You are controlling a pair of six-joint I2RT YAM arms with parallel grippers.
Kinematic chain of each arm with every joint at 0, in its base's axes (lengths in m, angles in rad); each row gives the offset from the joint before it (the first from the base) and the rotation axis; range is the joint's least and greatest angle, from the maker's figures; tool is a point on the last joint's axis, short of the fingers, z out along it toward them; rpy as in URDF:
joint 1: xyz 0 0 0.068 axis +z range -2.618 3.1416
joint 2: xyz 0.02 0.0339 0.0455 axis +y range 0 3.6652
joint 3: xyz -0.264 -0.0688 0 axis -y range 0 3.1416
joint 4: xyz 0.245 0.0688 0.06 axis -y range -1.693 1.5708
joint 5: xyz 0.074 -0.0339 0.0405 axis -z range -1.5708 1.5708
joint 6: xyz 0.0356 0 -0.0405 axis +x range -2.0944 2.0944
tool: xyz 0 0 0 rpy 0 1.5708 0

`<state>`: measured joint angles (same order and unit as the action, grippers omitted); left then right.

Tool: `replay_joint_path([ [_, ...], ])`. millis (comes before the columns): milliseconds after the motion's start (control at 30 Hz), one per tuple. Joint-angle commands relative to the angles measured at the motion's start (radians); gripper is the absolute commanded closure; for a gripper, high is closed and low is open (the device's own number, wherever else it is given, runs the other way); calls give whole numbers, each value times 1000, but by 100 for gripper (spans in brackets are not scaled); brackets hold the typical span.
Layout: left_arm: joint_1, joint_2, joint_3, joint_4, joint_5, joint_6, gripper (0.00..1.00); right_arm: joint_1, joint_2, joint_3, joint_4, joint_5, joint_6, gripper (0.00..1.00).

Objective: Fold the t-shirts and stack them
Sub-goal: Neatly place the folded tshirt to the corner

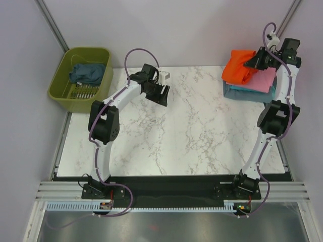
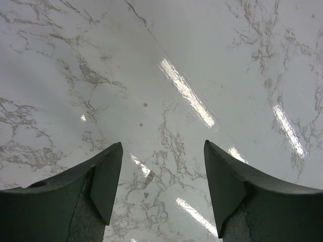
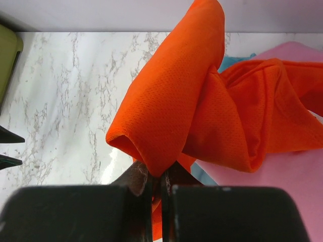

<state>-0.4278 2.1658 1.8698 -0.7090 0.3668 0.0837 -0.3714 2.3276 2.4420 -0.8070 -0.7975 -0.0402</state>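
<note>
We see the bright orange-red cotton t-shirt (image 1: 238, 68) at the far right corner of the white, grey-veined marble-look counter (image 1: 192, 131), bunched in soft rumpled folds on top of a small stack. Under it lies the pink t-shirt (image 1: 263, 80), flat and folded. Under that is the light teal t-shirt (image 1: 242, 92), of which we see only a band along the near and left sides.

The right claw (image 3: 156, 176) is clenched on a fold of the orange-red fabric. In the right wrist view its two dark fingers press together with a pinch of cloth between them. The fabric rises from the grip in a rounded, rolled lobe, and we can make out its fine pitted knit. The rest of the shirt drapes to the right in deep creases over the smooth pink cloth.

The left claw (image 2: 162, 151) hangs released above bare counter toward the far left, its two black wedge-shaped fingers (image 2: 101, 181) spread wide apart. Beneath it the stone-patterned surface is glossy, with bright streaks of reflected light.

On the counter's far left corner stands the olive-green plastic basket (image 1: 57, 83), rectangular with rounded corners and a slotted floor. Inside it lies the dark slate-blue t-shirt (image 1: 87, 73), crumpled in a loose heap toward the back.
</note>
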Motion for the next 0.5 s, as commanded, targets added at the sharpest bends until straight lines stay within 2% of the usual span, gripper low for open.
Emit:
replay_joint_path([
  [0,-14,-77,-9,2,-28,54,27,-21,32,38,-9,-51,8,100],
  [467,-49,-109,-78,-4,-46,85,27,-41,142,80,-38,-51,-21,100],
])
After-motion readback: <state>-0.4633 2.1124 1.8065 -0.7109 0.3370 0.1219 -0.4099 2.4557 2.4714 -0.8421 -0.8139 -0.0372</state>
